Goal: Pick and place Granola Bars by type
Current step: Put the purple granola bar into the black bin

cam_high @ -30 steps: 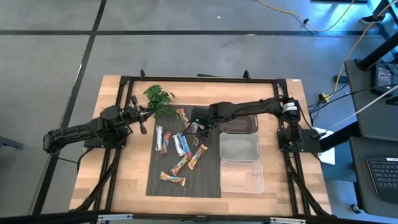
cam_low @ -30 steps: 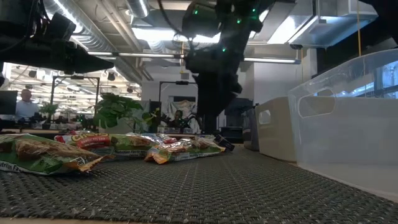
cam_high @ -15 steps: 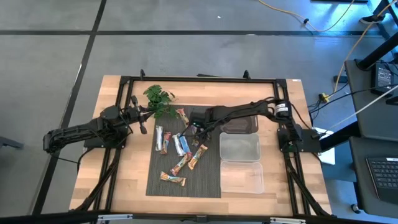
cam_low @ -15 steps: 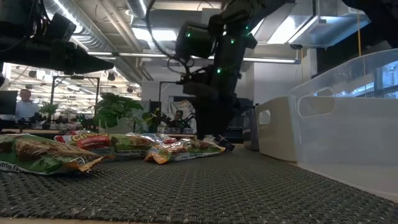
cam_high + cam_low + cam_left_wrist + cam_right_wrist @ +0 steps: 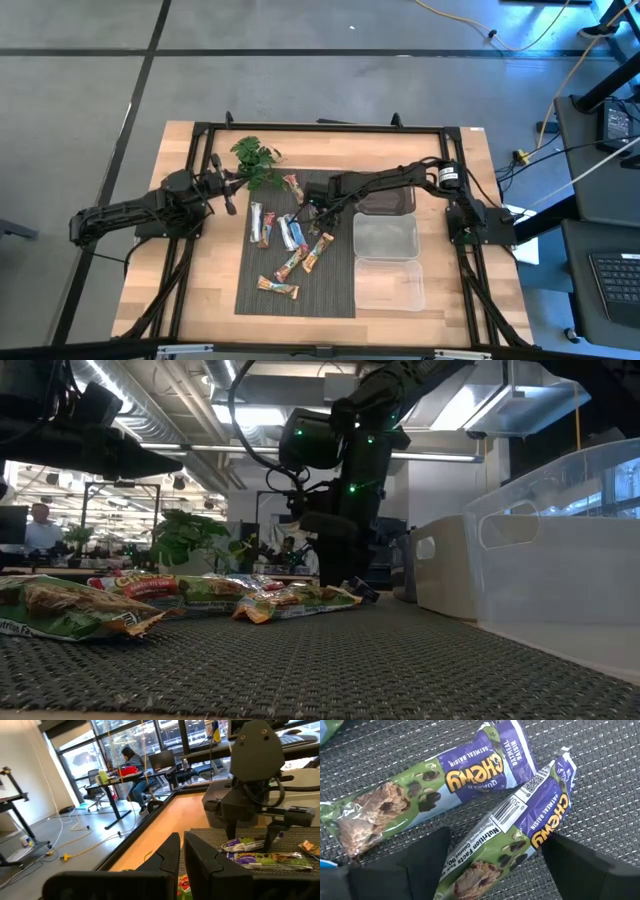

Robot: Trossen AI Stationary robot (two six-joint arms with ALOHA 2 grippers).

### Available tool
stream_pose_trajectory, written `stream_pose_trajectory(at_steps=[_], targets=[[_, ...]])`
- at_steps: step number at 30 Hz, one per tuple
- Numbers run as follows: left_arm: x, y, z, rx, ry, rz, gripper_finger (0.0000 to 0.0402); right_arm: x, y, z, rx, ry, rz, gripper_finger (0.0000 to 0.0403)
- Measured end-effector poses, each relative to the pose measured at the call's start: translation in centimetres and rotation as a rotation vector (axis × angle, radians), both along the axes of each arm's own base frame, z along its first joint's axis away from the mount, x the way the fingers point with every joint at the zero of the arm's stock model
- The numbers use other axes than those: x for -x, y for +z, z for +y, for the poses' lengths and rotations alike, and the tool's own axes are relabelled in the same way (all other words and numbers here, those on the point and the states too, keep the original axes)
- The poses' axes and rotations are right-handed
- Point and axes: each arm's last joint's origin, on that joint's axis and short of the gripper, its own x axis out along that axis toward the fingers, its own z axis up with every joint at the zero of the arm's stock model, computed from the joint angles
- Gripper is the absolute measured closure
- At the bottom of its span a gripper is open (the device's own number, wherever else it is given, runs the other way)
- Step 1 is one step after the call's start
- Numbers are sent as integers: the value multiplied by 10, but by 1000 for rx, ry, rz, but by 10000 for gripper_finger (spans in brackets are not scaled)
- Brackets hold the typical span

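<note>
Several granola bars (image 5: 290, 232) lie flat on a dark woven mat (image 5: 330, 285). My right gripper (image 5: 313, 206) is low over their far right part, open. In the right wrist view it (image 5: 496, 836) straddles one purple-green bar (image 5: 520, 832), a finger on either side; whether they touch it I cannot tell. A second bar of that kind (image 5: 435, 787) lies just beyond. The low view shows this gripper (image 5: 345, 572) down by the bars (image 5: 290, 598). My left gripper (image 5: 229, 192) waits shut by the plant sprig (image 5: 255, 160), also seen from its wrist (image 5: 181, 839).
Three bins stand in a row right of the mat: a dark one (image 5: 388, 200), then two clear ones (image 5: 385, 240) (image 5: 388, 284). A black frame (image 5: 320, 128) rims the wooden table. People sit at desks in the room beyond.
My right gripper has come down onto the mat among the bars. The bars have not moved.
</note>
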Motion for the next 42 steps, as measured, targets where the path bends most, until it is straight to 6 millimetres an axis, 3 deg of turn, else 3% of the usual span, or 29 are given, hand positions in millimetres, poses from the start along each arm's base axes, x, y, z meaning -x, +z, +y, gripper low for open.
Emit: stream_pose_trajectory(at_steps=[23, 42], targets=[[1, 0, 1, 0, 50, 0, 383, 0, 0, 1, -9, -39, -7, 96], [1, 0, 1, 0, 50, 0, 384, -1, 0, 1, -10, -41, -10, 276]])
